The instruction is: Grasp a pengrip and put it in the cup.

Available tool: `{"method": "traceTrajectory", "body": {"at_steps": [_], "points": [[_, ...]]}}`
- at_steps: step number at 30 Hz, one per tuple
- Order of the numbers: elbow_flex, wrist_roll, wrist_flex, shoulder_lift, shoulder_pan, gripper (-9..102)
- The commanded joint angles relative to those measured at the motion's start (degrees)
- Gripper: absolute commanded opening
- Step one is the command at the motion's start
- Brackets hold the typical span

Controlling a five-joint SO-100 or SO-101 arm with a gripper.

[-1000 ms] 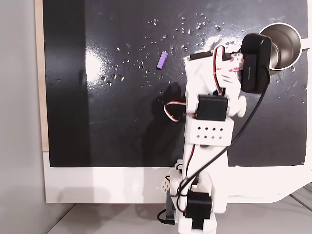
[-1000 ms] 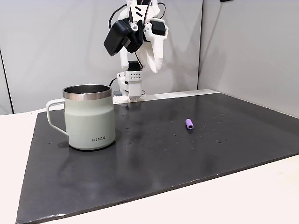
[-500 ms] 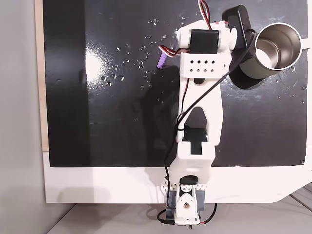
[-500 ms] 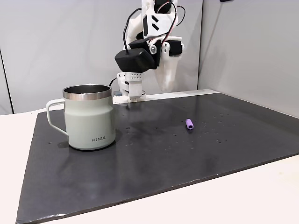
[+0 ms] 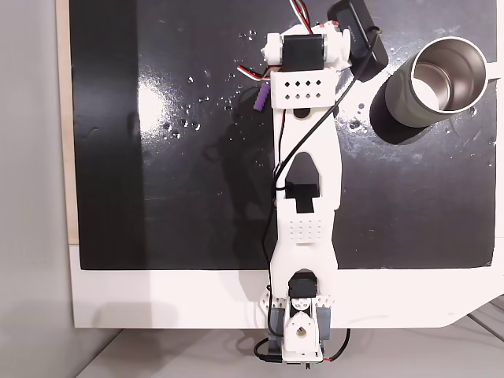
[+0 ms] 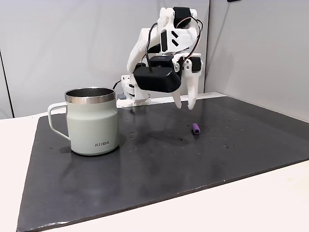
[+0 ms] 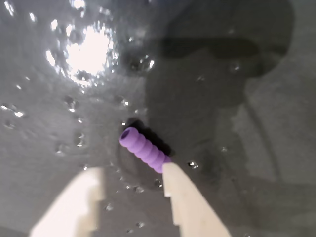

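Note:
The pengrip (image 7: 143,148) is a small light-purple ribbed tube lying flat on the black mat (image 6: 145,169); it also shows in both fixed views (image 5: 260,98) (image 6: 195,128). In the wrist view my gripper (image 7: 132,170) is open, its two white fingers (image 7: 84,197) pointing down just short of the tube, and the right one overlaps the tube's near end. From the side my gripper (image 6: 185,107) hangs a little above the mat, close to the pengrip. The cup (image 6: 91,123) stands upright and empty, well apart from both, at the mat's top right corner seen from above (image 5: 398,106).
Water droplets and a bright glare spot (image 5: 150,98) lie on the glossy mat. The arm's white base (image 5: 299,331) sits at the mat's near edge in the top-down fixed view. Grey walls (image 6: 251,48) stand behind the table.
The arm has stretched out and come down, swinging its wrist away from the cup to above the pengrip. The pengrip and cup have not moved.

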Motion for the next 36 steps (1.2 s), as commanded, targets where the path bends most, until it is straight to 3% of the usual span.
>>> {"method": "traceTrajectory", "body": {"at_steps": [1, 16, 36], "points": [[-5.19, -1.32, 0.53, -1.05, -0.79, 19], [-8.26, -4.48, 0.62, -11.69, -5.10, 21], [-11.25, -7.47, 0.62, -17.14, -8.96, 13]]}}
